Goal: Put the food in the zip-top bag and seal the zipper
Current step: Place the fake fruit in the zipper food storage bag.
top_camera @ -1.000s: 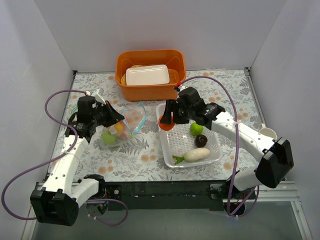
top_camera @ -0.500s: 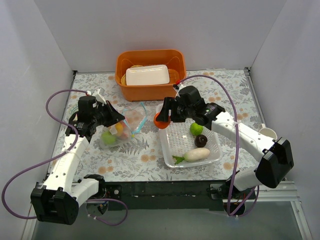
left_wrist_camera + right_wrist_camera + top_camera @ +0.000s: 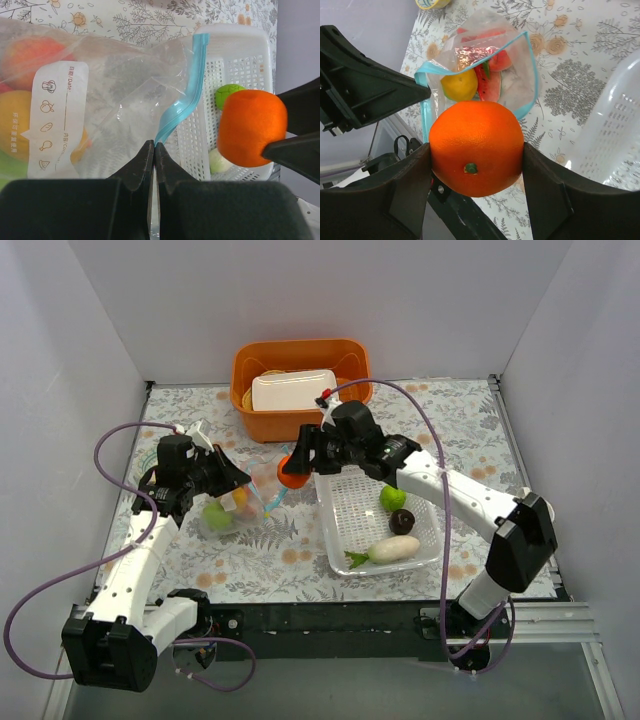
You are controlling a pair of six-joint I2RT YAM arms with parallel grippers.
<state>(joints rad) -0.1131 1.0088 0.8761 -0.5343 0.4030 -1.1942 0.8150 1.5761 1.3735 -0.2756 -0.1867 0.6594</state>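
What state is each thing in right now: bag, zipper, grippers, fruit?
zip-top bag: open, fruit already inside
zipper: unsealed
left gripper: shut on zip-top bag's mouth edge
right gripper: shut on orange
orange: held off the table near the bag mouth, not inside
white basket: holds green apple, dark purple fruit, radish

mouth: zip-top bag gapes open, left of centre
blocking: left gripper on its rim, orange just before it
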